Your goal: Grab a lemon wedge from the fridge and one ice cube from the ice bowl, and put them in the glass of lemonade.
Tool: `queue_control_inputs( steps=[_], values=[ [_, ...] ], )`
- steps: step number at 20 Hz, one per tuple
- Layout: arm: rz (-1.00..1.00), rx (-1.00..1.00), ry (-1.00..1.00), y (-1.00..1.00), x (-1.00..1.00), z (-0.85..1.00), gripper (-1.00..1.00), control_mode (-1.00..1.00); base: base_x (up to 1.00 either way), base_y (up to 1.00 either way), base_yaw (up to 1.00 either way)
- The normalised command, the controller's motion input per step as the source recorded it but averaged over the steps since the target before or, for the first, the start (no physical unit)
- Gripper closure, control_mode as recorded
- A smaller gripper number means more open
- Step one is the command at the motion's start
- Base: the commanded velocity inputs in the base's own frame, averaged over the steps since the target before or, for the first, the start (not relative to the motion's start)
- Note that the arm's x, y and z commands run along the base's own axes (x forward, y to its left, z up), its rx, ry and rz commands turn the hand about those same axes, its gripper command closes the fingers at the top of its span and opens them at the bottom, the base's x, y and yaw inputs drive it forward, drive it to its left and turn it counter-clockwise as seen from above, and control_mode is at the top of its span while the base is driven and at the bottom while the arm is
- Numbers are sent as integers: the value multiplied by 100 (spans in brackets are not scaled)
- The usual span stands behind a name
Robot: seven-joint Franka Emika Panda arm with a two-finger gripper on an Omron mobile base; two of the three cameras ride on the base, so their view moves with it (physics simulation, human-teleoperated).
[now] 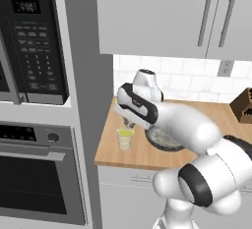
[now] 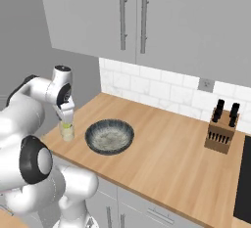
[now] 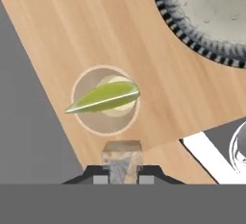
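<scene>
A: Left to right on the wooden counter point(image 2: 162, 139): what holds what?

B: First the glass of lemonade point(image 1: 125, 139), near the counter's left end. The hand view looks straight down into it, and the lemon wedge point(image 3: 103, 97) lies across its mouth, over the pale drink.

A: And the gripper point(image 3: 122, 163)?

B: It hangs above the glass, just off the rim. Its jaws pinch a small pale, cloudy block, the ice cube point(image 3: 123, 153).

A: Next to the right?

B: The ice bowl point(image 2: 110, 136), just beside the glass and not touching it. The right base view shows its speckled inside; I cannot tell what lies in it. The hand view catches its striped rim and part of its inside.

A: Anything the base views add?

B: The left one shows a microwave point(image 1: 30, 43) above an oven point(image 1: 39, 174), left of the counter. The right one shows a knife block point(image 2: 223, 126) far right, by the tiled wall.
</scene>
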Motion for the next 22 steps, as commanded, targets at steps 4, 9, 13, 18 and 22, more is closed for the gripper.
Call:
queue_control_inputs(
  steps=[4, 9, 13, 18, 22],
  values=[
    [0, -6, -1, 8, 21, -29, 100, -100, 0, 0, 0],
    [0, -7, -8, 2, 10, -41, 100, -100, 0, 0, 0],
    [0, -4, -3, 0, 10, -32, 100, -100, 0, 0, 0],
    [0, -3, 0, 0, 17, -30, 100, -100, 0, 0, 0],
    [0, -3, -1, 0, 13, -23, 100, -100, 0, 0, 0]
  ],
)
